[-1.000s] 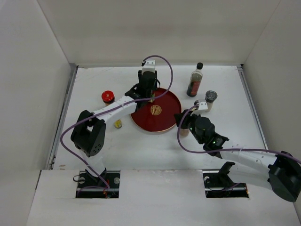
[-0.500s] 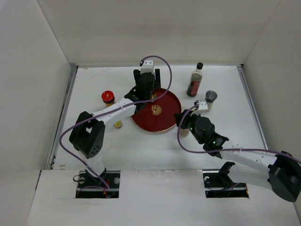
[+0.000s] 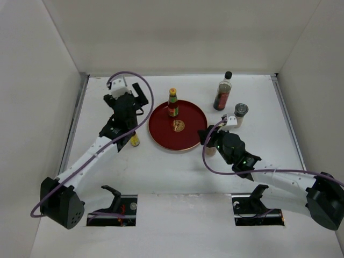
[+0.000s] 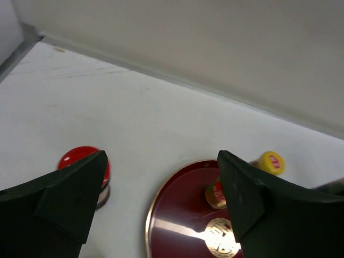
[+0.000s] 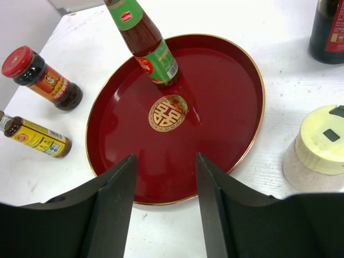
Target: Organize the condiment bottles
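From above: white table inside white walls, green bottle upright on the far side of the red tray, dark bottle and grey shaker off right, left gripper beside the tray's left, right gripper at its near-right rim. Left wrist: fingers spread wide, nothing between, red-lidded jar half hidden behind one. Right wrist: spread and empty too, tray dead ahead, small bottle left of it, pale shaker close right.
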You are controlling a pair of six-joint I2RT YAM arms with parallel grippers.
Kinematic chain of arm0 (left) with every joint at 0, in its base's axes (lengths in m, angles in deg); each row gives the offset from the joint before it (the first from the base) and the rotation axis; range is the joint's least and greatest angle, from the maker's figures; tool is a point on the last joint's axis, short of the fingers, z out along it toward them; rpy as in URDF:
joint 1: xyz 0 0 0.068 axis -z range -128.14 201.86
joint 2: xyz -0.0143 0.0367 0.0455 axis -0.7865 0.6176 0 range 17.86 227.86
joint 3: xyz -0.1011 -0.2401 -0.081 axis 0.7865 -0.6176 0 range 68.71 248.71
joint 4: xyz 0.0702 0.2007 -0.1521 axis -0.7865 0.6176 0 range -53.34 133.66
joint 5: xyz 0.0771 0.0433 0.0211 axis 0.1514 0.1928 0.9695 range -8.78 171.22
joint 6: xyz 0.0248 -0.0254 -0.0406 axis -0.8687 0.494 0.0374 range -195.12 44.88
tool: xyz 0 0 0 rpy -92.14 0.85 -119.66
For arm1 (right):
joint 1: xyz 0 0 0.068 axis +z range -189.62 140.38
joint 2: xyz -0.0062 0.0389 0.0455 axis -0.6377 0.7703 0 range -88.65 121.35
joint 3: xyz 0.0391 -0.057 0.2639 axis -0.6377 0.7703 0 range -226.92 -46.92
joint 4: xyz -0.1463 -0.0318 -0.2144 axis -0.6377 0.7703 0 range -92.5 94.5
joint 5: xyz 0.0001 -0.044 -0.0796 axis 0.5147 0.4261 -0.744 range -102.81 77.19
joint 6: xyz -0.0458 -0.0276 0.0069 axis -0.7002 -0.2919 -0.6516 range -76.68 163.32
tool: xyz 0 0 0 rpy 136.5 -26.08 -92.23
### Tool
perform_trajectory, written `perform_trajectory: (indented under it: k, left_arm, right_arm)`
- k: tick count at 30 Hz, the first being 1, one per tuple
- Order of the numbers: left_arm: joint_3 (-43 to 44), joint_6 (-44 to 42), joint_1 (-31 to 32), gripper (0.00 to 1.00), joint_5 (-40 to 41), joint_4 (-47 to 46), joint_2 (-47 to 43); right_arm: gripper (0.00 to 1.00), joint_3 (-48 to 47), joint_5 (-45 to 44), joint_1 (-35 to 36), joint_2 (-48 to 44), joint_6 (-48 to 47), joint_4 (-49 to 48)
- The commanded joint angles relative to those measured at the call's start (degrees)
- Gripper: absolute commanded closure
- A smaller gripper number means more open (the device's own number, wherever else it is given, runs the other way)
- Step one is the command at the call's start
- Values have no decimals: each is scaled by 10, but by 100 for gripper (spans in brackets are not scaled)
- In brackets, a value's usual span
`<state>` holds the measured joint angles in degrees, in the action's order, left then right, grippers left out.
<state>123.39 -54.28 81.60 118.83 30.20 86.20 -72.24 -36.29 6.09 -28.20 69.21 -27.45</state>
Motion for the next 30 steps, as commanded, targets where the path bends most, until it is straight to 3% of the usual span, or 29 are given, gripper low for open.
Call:
perform_trajectory:
  k: [1, 7, 17, 22, 30]
  left_arm:
    - [-41, 60, -47, 15, 10, 89, -24]
    - [-53, 71, -102, 14, -10, 115, 16]
    - [-36, 71, -149, 14, -35, 66, 122]
    - [-22, 72, -155, 17, -44, 44, 168]
    - [3, 62, -156, 33, -33, 21, 190]
  right_arm:
    - [44, -6, 5, -5, 10, 8, -34]
    - [36, -11, 10, -3, 19, 7, -33]
    - [24, -12, 20, 0, 13, 8, -32]
    - [23, -12, 20, 1, 13, 10, -34]
    - [22, -14, 21, 5, 20, 8, -34]
